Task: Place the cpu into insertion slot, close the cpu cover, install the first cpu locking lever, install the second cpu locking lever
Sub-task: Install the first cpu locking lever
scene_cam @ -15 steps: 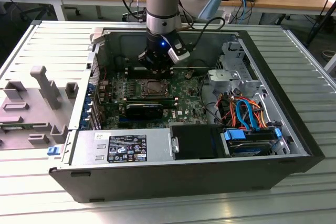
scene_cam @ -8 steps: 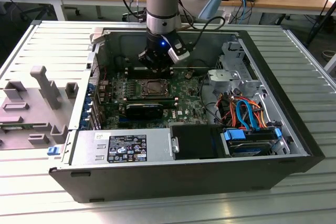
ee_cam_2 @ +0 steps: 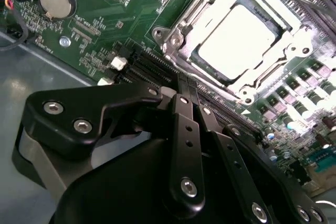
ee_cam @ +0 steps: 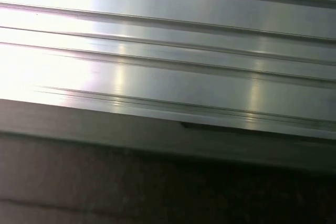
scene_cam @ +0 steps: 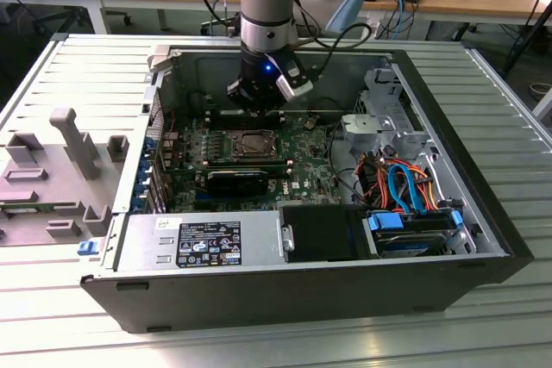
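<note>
Your gripper (ee_cam_2: 191, 100) looks closed and empty beside the cpu (ee_cam_2: 236, 38); treat the seated chip as fragile, edges only.

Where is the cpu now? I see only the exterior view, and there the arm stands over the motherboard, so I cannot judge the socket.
Observer: In the second wrist view the cpu lies in the insertion slot, silver top facing up.
Operator: And is the cpu cover up or down?
Observer: The cpu cover lies flat around the chip, which shows through its window.
Operator: Does the gripper hold anything?
Observer: No. The gripper is shut with nothing between its fingers, and it sits beside the socket, above the long black memory slots.
</note>
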Robot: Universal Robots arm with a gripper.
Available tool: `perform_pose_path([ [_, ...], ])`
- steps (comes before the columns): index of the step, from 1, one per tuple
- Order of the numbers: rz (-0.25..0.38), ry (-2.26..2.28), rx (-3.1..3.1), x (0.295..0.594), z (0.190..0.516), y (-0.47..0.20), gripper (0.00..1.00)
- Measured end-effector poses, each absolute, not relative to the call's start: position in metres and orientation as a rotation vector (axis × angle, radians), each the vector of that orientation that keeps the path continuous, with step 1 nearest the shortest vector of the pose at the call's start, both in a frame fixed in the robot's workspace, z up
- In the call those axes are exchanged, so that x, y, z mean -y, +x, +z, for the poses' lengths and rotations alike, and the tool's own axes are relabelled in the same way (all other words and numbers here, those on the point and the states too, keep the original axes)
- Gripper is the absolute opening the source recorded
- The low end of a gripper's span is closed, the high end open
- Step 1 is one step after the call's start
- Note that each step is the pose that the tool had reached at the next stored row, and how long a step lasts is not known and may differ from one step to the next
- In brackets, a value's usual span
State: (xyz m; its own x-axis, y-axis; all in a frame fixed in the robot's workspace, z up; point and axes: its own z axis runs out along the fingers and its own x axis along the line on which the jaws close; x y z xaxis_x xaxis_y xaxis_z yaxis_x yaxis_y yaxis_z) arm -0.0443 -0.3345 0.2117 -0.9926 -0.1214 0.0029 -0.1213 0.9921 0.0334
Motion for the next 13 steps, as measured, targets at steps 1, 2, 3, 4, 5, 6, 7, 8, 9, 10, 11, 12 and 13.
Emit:
perform_pose_path([
  [1, -0.052, 0.191, 3.130, 0.337, 0.212, -0.044, 0.11],
  [2, -0.052, 0.191, 3.130, 0.340, 0.212, -0.044, 0.11],
  [3, -0.052, 0.191, 3.130, 0.343, 0.212, -0.044, 0.11],
  [4, -0.052, 0.191, 3.130, 0.345, 0.212, -0.044, 0.11],
  [5, -0.053, 0.191, 3.131, 0.349, 0.212, -0.044, 0.11],
  [6, -0.052, 0.191, 3.130, 0.353, 0.212, -0.044, 0.11],
  [7, -0.052, 0.191, 3.130, 0.356, 0.212, -0.044, 0.11],
  [8, -0.052, 0.191, 3.130, 0.359, 0.212, -0.044, 0.11],
  [9, -0.052, 0.191, 3.130, 0.361, 0.212, -0.044, 0.11],
  [10, -0.052, 0.191, 3.130, 0.364, 0.212, -0.044, 0.11],
  [11, -0.052, 0.191, 3.130, 0.367, 0.212, -0.044, 0.11],
  [12, -0.052, 0.191, 3.130, 0.368, 0.212, -0.044, 0.11],
  [13, -0.052, 0.191, 3.130, 0.370, 0.212, -0.044, 0.11],
])
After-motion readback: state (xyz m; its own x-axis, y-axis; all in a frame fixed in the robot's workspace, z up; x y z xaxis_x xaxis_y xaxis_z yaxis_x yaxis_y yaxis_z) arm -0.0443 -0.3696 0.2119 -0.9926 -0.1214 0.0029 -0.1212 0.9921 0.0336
